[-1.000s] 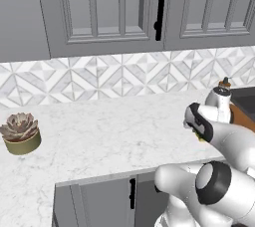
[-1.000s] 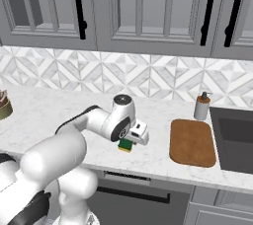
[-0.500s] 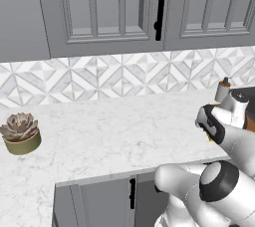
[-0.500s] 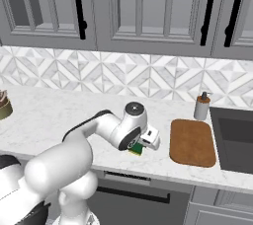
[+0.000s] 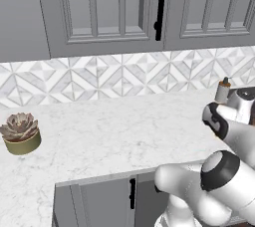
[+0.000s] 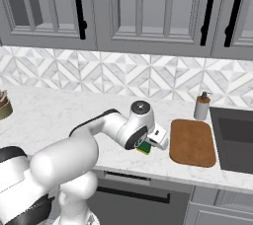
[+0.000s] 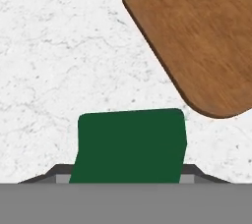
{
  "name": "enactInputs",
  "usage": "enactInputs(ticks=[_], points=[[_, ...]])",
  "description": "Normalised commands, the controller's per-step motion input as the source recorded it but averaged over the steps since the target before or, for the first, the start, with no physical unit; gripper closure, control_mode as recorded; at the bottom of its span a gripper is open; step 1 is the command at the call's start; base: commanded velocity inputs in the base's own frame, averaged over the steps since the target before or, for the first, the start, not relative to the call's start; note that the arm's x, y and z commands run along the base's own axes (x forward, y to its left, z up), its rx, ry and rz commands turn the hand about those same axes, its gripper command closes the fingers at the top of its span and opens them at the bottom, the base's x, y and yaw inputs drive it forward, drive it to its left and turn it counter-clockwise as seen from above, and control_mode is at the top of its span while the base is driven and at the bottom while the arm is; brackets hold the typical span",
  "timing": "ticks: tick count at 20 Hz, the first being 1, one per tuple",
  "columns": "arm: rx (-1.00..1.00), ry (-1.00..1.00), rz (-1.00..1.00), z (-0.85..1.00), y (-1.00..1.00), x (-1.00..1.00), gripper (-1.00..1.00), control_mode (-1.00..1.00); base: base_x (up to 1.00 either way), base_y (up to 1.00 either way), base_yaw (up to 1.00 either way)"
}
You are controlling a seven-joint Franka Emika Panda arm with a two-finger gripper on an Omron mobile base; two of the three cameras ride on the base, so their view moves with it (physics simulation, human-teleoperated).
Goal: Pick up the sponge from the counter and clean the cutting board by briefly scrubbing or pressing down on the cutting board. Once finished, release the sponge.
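the gripper (image 6: 146, 146) is sitting clamped on the sponge (image 6: 144, 146), w/ the green-over-yellow block showing just under the hand at centre of the right base frame. it's hanging close over the table (image 6: 54, 113), near its front edge; can't tell if it's touching the marble or riding just clear.

in the hand view the sponge (image 7: 129, 145) is taking up the lower middle of the frame, dark green face toward the camera, pinched btwn the fingertips at the bottom edge.

the relation that matters: the cutting board (image 7: 197, 34) is lying toward the upper right of the hand view, apart from the sponge, w/ a strip of bare marble btwn them. its nearest part is the rounded corner at mid right. its long axis is running diagonally there, from that lower-right corner up toward the top of frame.

in the right base frame the cutting board (image 6: 192, 141) is sitting just right of the gripper, long side running front to back, w/ a soap bottle (image 6: 201, 106) behind it and a sink (image 6: 236, 137) further right.

my guess: the carry is partly done, and the sponge needs to go rightward in that frame, over the near edge of the board, then down onto the wood. scrubbing and letting go aren't done yet.
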Motion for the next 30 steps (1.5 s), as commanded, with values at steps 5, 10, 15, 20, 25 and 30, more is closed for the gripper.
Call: enactInputs(ticks=[5,10,15,20,25,30], points=[[0.00,0.05,-0.06,0.00,-0.67,0.39,1.00,-1.00,0.00,0.00,0.00],[0.00,0.05,-0.09,-0.04,-0.72,0.43,1.00,-1.00,0.00,0.00,0.00],[0.03,0.01,-0.07,-0.05,-0.69,0.35,1.00,-1.00,0.00,0.00,0.00],[0.11,0.00,0.00,-0.11,-0.54,0.29,1.00,-1.00,0.00,0.00,0.00],[0.09,0.00,0.00,-0.22,-0.27,0.49,1.00,-1.00,0.00,0.00,0.00],[0.01,-0.04,0.00,-0.30,-0.03,0.30,1.00,-1.00,0.00,0.00,0.00]])
